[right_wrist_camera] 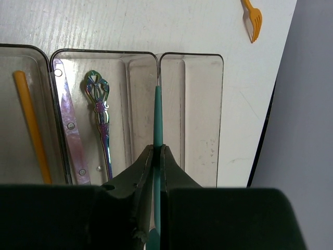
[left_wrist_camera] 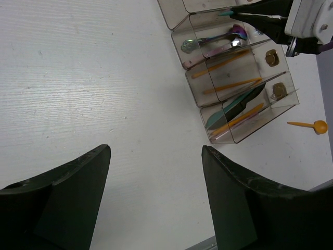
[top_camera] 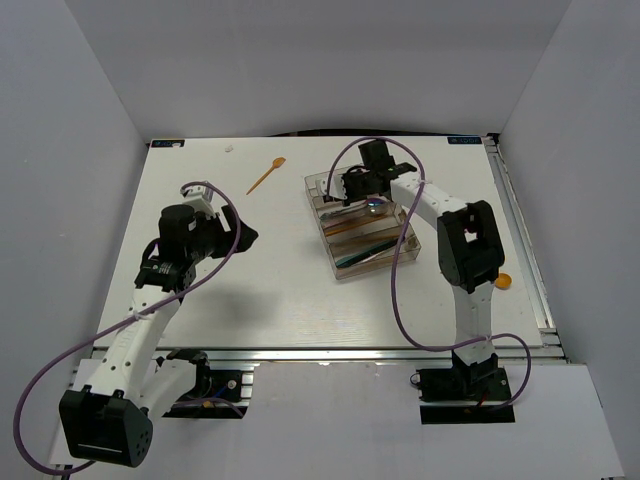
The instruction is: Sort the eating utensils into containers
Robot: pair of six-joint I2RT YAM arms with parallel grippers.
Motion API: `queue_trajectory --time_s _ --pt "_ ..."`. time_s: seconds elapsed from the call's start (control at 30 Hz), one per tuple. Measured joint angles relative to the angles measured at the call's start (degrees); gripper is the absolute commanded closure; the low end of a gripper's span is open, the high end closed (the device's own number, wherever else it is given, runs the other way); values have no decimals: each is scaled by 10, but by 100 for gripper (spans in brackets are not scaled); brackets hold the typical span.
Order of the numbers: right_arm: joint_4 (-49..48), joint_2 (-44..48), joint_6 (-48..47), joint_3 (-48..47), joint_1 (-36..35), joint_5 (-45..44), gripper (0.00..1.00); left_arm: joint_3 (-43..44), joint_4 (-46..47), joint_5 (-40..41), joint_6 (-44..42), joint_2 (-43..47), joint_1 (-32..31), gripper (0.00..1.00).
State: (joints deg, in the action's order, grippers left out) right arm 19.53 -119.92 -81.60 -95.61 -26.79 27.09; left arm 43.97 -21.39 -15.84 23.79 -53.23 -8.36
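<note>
Can't tell what the teal utensil [right_wrist_camera: 157, 114] is, its lower end's buried in the right gripper [right_wrist_camera: 157, 151]. The orange fork [right_wrist_camera: 252, 18] has its handle chopped by the top edge, and the tray [right_wrist_camera: 200, 120] runs off the left.

Lying directly on the white table [top_camera: 280, 290]: clear brownish tray [top_camera: 322, 228] right of centre, orange fork [top_camera: 266, 176] toward the far edge, orange spoon [top_camera: 502, 282] near the right edge.

This looks like a robotics lab test cell: a white worktop [top_camera: 280, 290] boxed in by plain grey panels [top_camera: 330, 60], edged with aluminium rail [top_camera: 330, 356], carrying two bolted-down robot arms [top_camera: 470, 260] trailing purple cables [top_camera: 400, 290].
</note>
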Motion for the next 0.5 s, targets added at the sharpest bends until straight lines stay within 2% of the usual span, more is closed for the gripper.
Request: queue_trajectory --time_s 0.13,0.2,0.3,0.4,0.5 --pt "0 -2 3 6 0 0 86 0 0 0 0 0 0 18" --pt "0 -4 6 9 0 -2 74 0 0 0 0 0 0 18" --pt "0 -8 8 9 0 -6 66 0 0 0 0 0 0 18" --pt "0 -10 7 9 0 -13 61 0 0 0 0 0 0 18" --pt "1 -12 7 9 0 -16 61 0 0 0 -1 -1 0 18"
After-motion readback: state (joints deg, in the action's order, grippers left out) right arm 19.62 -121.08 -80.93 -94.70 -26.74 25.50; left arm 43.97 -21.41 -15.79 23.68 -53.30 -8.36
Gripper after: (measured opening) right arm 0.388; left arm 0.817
